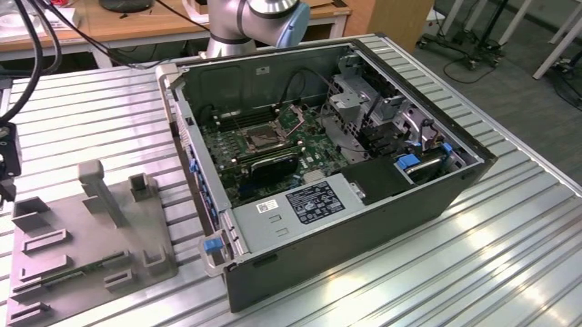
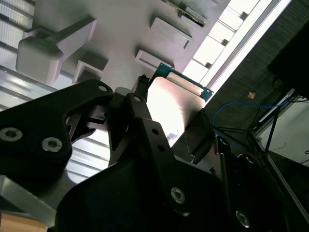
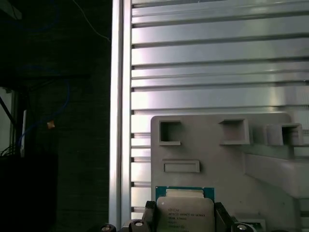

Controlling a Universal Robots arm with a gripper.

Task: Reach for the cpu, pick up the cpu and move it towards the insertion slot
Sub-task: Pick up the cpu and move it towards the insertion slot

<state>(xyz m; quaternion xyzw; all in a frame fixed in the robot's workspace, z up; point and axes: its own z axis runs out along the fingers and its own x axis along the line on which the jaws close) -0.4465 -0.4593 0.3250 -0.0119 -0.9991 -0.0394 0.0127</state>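
Note:
The cpu (image 3: 185, 213), a small square chip with a pale metal face and a green edge, sits between my gripper's (image 3: 185, 218) two black fingers (image 3: 149, 212), over the near edge of the grey plastic tray (image 3: 217, 159). In the second wrist view the cpu (image 2: 166, 104) is likewise clamped by my gripper (image 2: 170, 113), shut on its two opposite sides. The insertion slot (image 1: 258, 139), a dark square socket with a silvery frame, lies on the motherboard inside the open computer case (image 1: 454, 184). My gripper's black body (image 1: 5, 160) hangs at the exterior view's left edge, far from the slot.
The grey tray (image 1: 82, 238) with upright posts and recesses lies on the ribbed metal table (image 1: 509, 259). A power supply box with a white label (image 1: 304, 204) fills the case's near side. The arm's base (image 1: 241, 27) rises behind the case. Cables (image 1: 37, 48) hang at the back left.

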